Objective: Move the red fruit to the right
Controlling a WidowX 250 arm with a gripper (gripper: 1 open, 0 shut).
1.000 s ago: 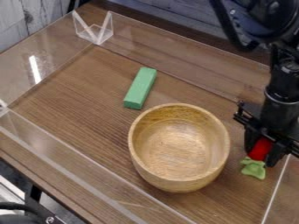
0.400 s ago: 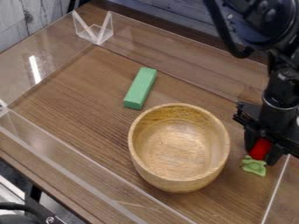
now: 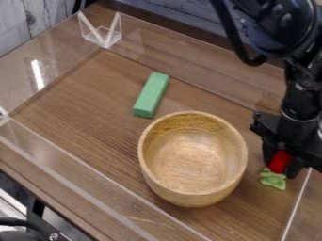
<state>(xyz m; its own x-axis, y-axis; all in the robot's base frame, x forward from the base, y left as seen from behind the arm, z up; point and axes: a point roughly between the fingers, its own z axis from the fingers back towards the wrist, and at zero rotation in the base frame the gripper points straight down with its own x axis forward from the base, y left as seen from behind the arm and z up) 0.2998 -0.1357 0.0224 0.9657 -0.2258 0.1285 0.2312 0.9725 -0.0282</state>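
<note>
Barely anything is shifted since the earlier frame: the upper part of the black robot arm [image 3: 258,28] is leaned slightly differently at the top right, while the strawberry, the bowl and the block are left where they were. At the lower right of the frame, the red strawberry [image 3: 278,162] is seen directly under the gripper [image 3: 281,158], with its light green leafy cap [image 3: 273,179] pointed toward the bottom edge. Because the fruit is partly covered by the dark fingers, its hold can only be judged, but it seems to be gripped between them, with the red body pinched and the cap left free below. Whether the cap is rested on the table [image 3: 75,127] or held just over it cannot be told from this angle. To the left of the fruit, near the lower middle, the wooden bowl [image 3: 193,158] is placed upright, and nothing is seen inside it. Since the fruit is already set on the bowl's right side, the move to the right appears to be mostly done, and the low position of the gripper is probably meant for a release on the table. What seems to be called for next is a gentle opening of the fingers and a straight lift, so that the small fruit is not dragged or rolled back against the bowl. The long green block [image 3: 151,95], laid above the bowl, is not needed for the task.
</note>
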